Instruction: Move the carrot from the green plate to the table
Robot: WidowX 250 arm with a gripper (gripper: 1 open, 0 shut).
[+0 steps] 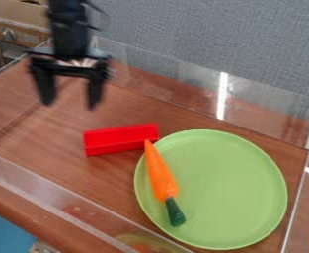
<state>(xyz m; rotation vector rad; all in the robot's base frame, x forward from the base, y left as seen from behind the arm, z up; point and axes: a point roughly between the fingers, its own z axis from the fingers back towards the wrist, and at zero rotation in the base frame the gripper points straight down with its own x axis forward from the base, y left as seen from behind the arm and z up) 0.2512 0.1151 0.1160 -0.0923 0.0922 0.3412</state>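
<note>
The orange carrot (161, 179) lies on the left side of the lime-green plate (236, 188), its dark green stem end pointing toward the near rim. The plate rests on the reddish-brown table (184, 104) at the front right. My black gripper (68, 87) hangs open above the table's back left, fingers pointing down, well away from the carrot and holding nothing.
A red rectangular block (119, 139) lies on the table just left of the plate, close to the carrot's tip. Low clear acrylic walls (256, 97) border the table on all sides. Boxes and shelving stand beyond the back left corner.
</note>
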